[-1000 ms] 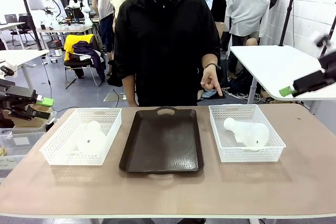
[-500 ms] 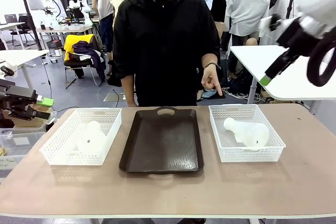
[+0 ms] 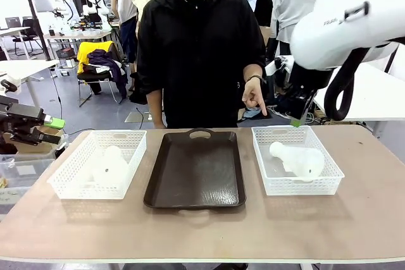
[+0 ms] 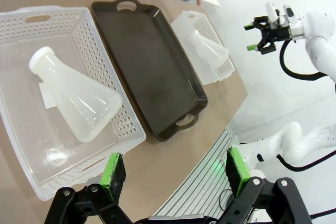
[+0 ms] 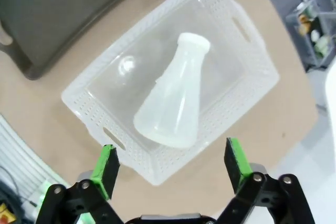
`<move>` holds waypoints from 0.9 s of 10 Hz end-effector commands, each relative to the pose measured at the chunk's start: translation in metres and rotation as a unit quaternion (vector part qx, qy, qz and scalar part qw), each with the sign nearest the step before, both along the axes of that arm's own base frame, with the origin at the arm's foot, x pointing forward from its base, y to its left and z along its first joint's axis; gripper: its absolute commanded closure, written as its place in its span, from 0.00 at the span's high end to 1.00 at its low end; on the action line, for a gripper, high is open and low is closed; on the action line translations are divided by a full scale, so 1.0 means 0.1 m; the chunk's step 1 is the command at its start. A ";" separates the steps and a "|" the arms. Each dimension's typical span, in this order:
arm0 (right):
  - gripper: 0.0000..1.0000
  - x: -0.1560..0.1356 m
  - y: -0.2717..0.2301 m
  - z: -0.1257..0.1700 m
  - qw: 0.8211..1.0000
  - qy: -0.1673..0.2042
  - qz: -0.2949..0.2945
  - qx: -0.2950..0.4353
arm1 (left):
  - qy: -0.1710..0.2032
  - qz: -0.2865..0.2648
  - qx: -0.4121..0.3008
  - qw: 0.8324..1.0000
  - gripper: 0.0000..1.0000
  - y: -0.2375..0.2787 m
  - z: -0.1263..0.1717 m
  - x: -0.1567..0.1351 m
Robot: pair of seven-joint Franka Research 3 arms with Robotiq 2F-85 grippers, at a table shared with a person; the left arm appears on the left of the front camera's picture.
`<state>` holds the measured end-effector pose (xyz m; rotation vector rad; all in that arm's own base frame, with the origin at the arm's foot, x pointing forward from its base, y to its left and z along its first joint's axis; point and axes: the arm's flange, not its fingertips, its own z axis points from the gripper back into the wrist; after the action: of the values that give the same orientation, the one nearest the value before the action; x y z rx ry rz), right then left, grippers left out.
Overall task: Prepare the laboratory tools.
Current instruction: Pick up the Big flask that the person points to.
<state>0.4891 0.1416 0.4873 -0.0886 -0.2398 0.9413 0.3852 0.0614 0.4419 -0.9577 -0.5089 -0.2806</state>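
One frosted conical flask (image 3: pixel 107 165) lies on its side in the left white basket (image 3: pixel 69 178); it is large in the left wrist view (image 4: pixel 73 95), below my open left gripper (image 4: pixel 174 174). In the front view the left gripper (image 3: pixel 54 129) stays off the table's left edge. The other flask (image 3: pixel 297 159) lies in the right basket (image 3: pixel 329 181). My right gripper (image 3: pixel 294 118) hovers above that basket's far edge. In the right wrist view it (image 5: pixel 170 169) is open and looks down on this flask (image 5: pixel 173 108), fingers apart from it.
A dark rectangular tray (image 3: pixel 196 169) lies between the baskets. The person stands at the far side, one hand (image 3: pixel 256 99) pointing down toward the right basket's far left corner. The white right arm (image 3: pixel 348 23) crosses the upper right. Bare tabletop (image 3: pixel 202 232) runs along the near edge.
The right arm has swung in from the far right to above the right basket. The left arm, the flasks and the person's pointing hand have stayed put.
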 end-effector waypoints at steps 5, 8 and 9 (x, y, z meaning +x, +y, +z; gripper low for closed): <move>1.00 0.55 0.32 -0.84 0.999 0.016 -0.036 0.009 | -0.001 0.002 -0.002 1.000 1.00 0.01 0.01 0.00; 1.00 0.86 0.37 -1.03 0.999 0.040 -0.027 0.007 | -0.001 0.002 -0.002 1.000 1.00 0.01 0.01 0.00; 1.00 0.92 0.39 -1.07 0.999 0.037 -0.025 -0.003 | -0.001 0.002 -0.002 1.000 1.00 0.01 0.01 0.00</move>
<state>0.5720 0.1757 0.3794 -0.0306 -0.1870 0.8931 0.3853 0.0617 0.4418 -0.9573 -0.5089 -0.2798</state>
